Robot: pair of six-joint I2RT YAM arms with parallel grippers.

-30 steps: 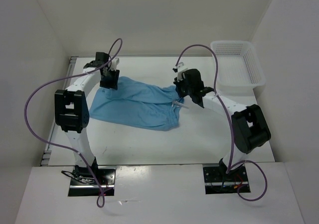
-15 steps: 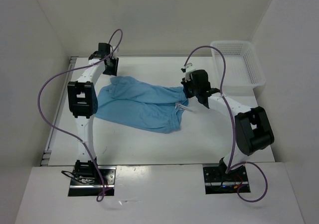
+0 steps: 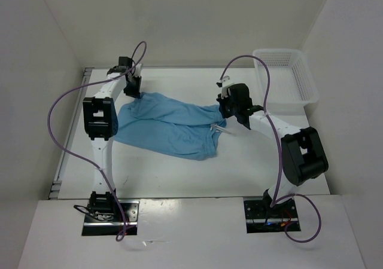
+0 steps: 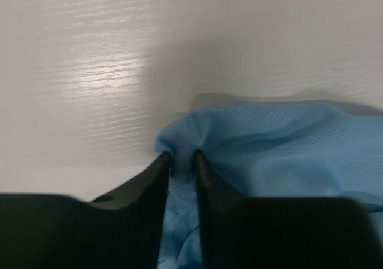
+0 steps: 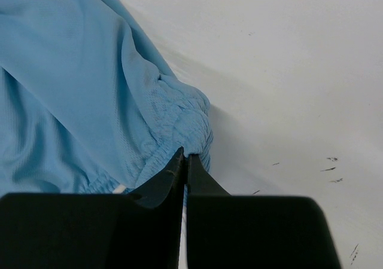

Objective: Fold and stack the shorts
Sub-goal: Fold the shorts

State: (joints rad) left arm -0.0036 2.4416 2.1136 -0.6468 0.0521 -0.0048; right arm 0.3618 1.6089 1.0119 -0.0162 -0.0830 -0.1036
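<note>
Shorts (image 3: 170,128) between low left tool (image 3: 133,89), right tool (image 3: 222,109)

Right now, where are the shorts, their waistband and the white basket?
shorts (image 3: 167,125), top external view, middle of the blue fabric.
waistband (image 5: 182,122), right wrist view, the gathered elastic corner.
white basket (image 3: 306,78), top external view, its right wall.

The white table (image 3: 155,173) carries light blue soft fabric shorts (image 3: 167,128) spread near its centre and a white plastic mesh basket (image 3: 306,80) at its far right corner.
</note>
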